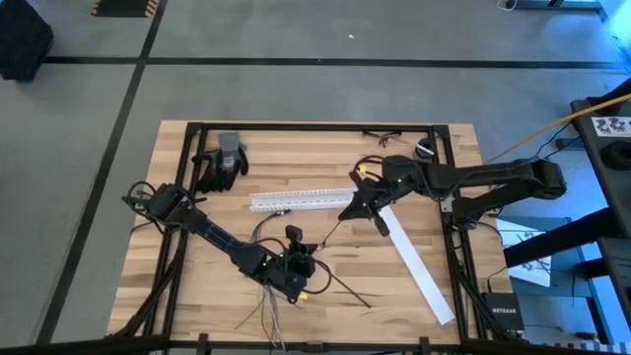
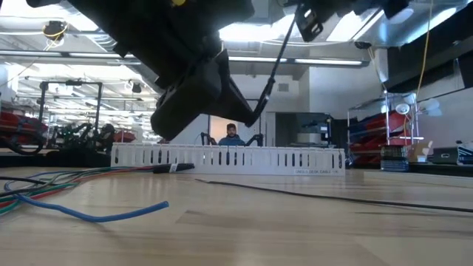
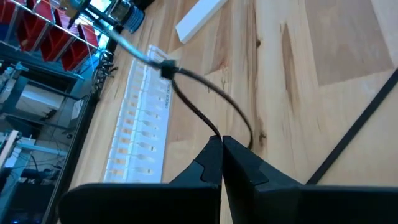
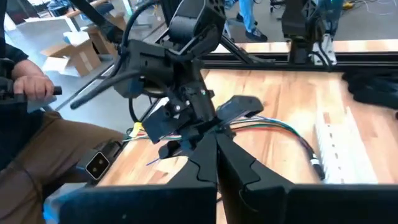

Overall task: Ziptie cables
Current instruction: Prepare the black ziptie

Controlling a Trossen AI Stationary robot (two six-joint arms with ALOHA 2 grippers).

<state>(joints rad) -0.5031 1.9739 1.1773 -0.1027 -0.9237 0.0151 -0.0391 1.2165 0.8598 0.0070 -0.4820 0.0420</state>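
The left arm (image 2: 185,81) is blocking much of the low view, blurring into a dark mass. The cables (image 1: 271,306) are running off the table's (image 1: 434,247) near edge, their ends getting cut off. A person (image 4: 25,124) is sitting beside the table, showing only a sleeve, hand and leg. Another person (image 2: 231,134) far behind the white channel (image 2: 229,159) is looking too small to make out.

Light wooden butcher-block table (image 1: 197,296), black metal frame around its edge. On it: long white slotted plastic channel (image 1: 301,199); flat white plastic cover strip (image 1: 419,266), lying diagonally; black-and-grey work gloves (image 1: 223,163); clear safety glasses (image 1: 381,138); loose thin multicoloured cables (image 1: 276,311); straight stiff black ziptie (image 1: 345,289).
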